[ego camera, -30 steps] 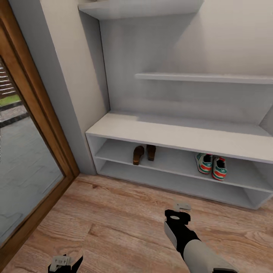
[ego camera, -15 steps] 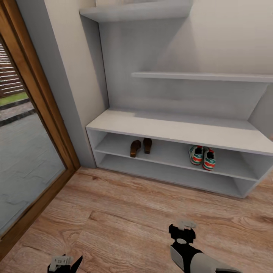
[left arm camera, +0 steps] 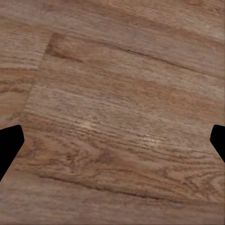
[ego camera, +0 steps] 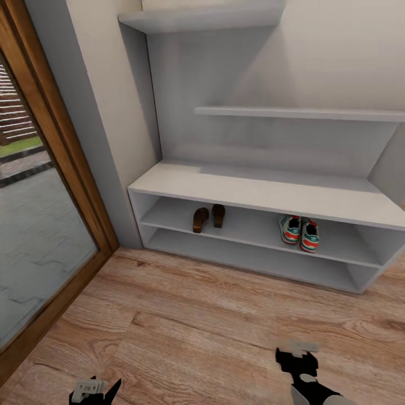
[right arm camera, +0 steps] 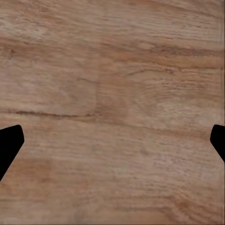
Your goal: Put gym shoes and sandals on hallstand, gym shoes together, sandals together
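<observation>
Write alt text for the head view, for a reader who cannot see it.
A pale grey hallstand holds two brown sandals side by side and two gym shoes side by side on its upper open shelf. Wood-plank corridor floor lies in front, with the left gripper and right gripper low at the frame's bottom.

Two sandals (ego camera: 207, 218) stand side by side on the upper shelf row of one shoe rack (ego camera: 264, 194). Two gym shoes (ego camera: 300, 232) sit together on that same row, further right. The rack has two open shelf rows under its bench top, and two wall shelves (ego camera: 292, 113) are stepped above it. One glass door with a wooden frame (ego camera: 67, 169) stands at the left. Two grippers show low in the head view, the left gripper (ego camera: 94, 389) and the right gripper (ego camera: 297, 354), each with two fingers spread wide apart in the wrist views.
</observation>
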### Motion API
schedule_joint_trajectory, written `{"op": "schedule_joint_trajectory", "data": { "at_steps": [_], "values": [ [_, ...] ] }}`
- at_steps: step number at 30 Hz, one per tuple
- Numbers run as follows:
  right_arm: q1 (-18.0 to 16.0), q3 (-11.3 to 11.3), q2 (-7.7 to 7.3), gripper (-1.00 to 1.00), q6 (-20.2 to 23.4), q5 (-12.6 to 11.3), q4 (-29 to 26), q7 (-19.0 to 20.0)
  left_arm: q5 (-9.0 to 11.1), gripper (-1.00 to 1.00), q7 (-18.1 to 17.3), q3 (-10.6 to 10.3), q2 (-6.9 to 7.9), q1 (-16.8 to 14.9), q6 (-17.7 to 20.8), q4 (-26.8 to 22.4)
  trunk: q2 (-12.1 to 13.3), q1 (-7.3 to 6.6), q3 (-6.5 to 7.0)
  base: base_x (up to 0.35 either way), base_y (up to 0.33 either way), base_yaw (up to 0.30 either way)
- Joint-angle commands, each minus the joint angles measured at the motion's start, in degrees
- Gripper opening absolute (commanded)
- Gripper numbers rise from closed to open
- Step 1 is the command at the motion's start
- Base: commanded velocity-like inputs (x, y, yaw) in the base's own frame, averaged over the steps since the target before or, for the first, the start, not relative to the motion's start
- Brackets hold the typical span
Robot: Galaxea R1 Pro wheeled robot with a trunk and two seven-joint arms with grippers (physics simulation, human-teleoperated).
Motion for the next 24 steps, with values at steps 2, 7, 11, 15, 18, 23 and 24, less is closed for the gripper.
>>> {"op": "schedule_joint_trajectory", "data": {
  "at_steps": [2, 7, 11, 15, 18, 23, 24],
  "values": [
    [0.1, -0.4, -1.16, 1.00, -0.2, 0.5, 0.1, 0.2, 0.2, 1.00, -0.1, 0.3, -0.05, 0.0, -0.2, 0.1, 0.0, -0.01, -0.04, 0.000, 0.000, 0.000],
    [1.9, -0.4, -2.25, 1.00, -3.2, 0.4, 0.1, 0.6, 0.3, 1.00, 0.4, 0.3, 0.13, 0.0, -0.4, 0.1, 0.0, -0.01, -0.04, 0.000, 0.000, 0.000],
    [3.8, -0.4, -2.18, 1.00, -6.0, 0.4, 0.1, 0.6, 0.3, 1.00, 0.7, 0.3, 0.17, 0.0, -0.5, 0.1, 0.0, -0.01, -0.04, 0.000, 0.000, 0.000],
    [4.3, -0.4, -2.11, 1.00, -6.6, 0.4, 0.2, 0.6, 0.3, 1.00, 0.7, 0.4, 0.23, 0.0, -0.5, 0.2, 0.0, -0.01, -0.04, 0.000, 0.000, 0.000],
    [4.4, -0.4, -1.94, 1.00, -6.8, 0.4, 0.2, 0.6, 0.3, 1.00, 0.8, 0.3, 0.22, 0.0, -0.5, 0.1, 1.2, -0.67, 0.49, 0.000, 0.000, 0.000],
    [4.5, -0.4, -1.82, 1.00, -6.8, 0.4, 0.2, 0.6, 0.3, 1.00, 0.8, 0.3, 0.15, 0.0, -0.5, 0.1, 3.2, -1.77, 1.39, 0.000, 0.000, 0.000],
    [4.5, -0.4, -1.80, 1.00, -6.8, 0.4, 0.2, 0.6, 0.3, 1.00, 0.8, 0.3, 0.14, 0.0, -0.5, 0.1, 3.6, -1.99, 1.57, 0.000, 0.000, 0.000]
  ]
}}
